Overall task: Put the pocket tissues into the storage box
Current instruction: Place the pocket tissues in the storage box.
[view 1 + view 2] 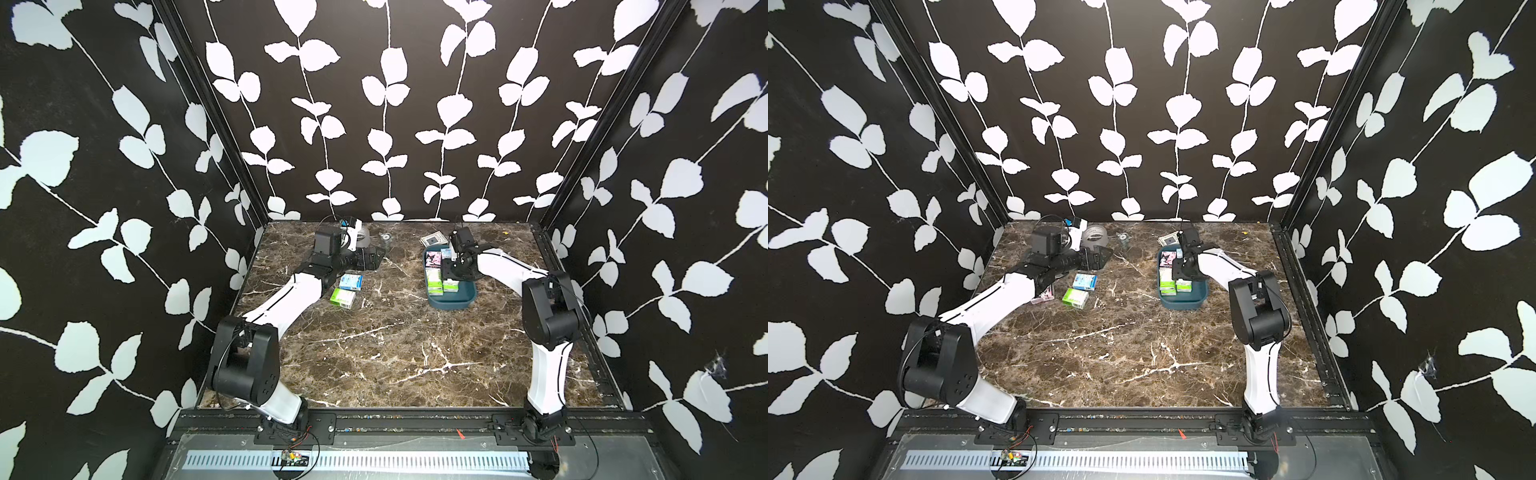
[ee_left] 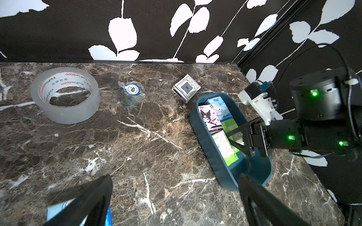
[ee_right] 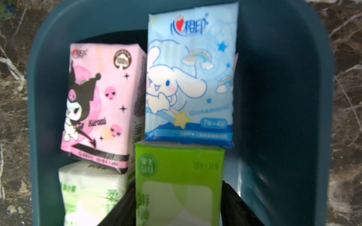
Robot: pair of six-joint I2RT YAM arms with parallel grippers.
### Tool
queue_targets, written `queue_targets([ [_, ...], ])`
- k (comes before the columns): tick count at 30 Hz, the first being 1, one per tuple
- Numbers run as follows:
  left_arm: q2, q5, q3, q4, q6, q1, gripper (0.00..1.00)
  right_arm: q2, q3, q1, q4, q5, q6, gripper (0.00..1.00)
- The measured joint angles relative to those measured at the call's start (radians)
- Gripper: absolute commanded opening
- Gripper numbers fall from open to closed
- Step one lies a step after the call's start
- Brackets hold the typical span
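Your left arm is lying low near the table's left edge, forearm reaching toward the far middle of the table, and your left hand [image 1: 374,258] is standing wide open, pointing toward the table's middle. Your right arm is bending in from the right edge; your right hand [image 1: 448,275] is pointing downward, jaws parted.
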Motion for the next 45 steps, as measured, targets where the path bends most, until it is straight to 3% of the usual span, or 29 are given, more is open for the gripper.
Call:
queue_targets([
  [16, 0.0, -0.001, 0.0, -0.003, 0.006, 0.0, 0.99, -0.042, 0.027, -0.006, -0.044, -0.005, -0.003, 0.6],
  [32, 0.0, -0.001, 0.0, -0.004, 0.006, 0.0, 0.99, -0.066, 0.025, -0.066, -0.036, -0.033, 0.009, 0.43],
  [45, 0.0, -0.002, 0.0, -0.004, 0.006, 0.0, 0.99, -0.051, 0.005, -0.067, -0.004, -0.094, 0.019, 0.38],
])
